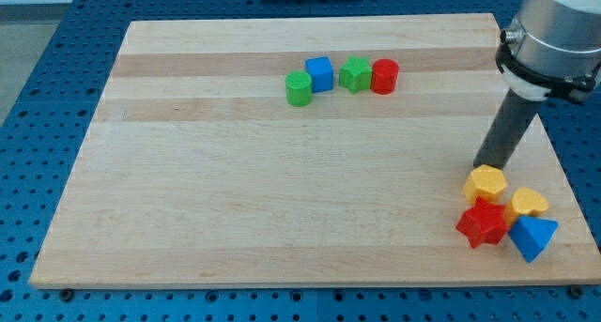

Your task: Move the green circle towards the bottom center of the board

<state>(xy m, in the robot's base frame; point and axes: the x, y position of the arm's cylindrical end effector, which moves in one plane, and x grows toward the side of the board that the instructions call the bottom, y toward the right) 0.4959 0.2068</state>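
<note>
My tip (481, 164): low on the view's right side, just above the yellow hexagon (485, 183), touching or nearly so.
Hand: the arm has none, only a plain rod, holding nothing.
Green circle (299, 88): far from my tip toward the view's upper left, beside the blue cube (320, 74).
Others up there: green star (355, 74) touching the red cylinder (384, 77).
Below my tip: red star (483, 222), yellow heart (529, 204), blue triangle (532, 237), bunched together.
Tabletop (235, 200): pale wood.

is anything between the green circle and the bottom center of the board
Nothing visible. The green circle sits near the view's top, with bare board below it. My tip is far to the view's right, beside the yellow block.
</note>
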